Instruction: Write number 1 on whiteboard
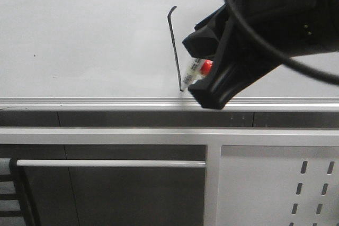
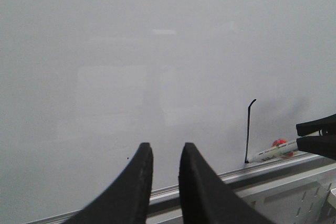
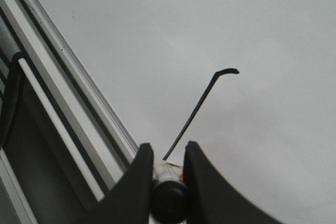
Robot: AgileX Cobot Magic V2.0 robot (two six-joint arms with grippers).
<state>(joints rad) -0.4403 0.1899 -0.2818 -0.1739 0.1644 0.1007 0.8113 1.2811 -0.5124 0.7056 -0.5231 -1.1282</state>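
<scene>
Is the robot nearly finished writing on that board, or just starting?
Nearly finished. The number 1 already stands on the whiteboard, flag on top. The right claw holds the marker with its tip at the stroke's foot. Only lifting away looks left.

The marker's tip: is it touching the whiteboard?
Cannot tell. In the left wrist view the marker tip meets the foot of the number 1 on the whiteboard, but contact isn't plain.

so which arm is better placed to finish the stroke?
Right. The right gripper grips the white marker pen, tip at the thin black number 1's foot. The left gripper holds nothing, off to the side.
</scene>
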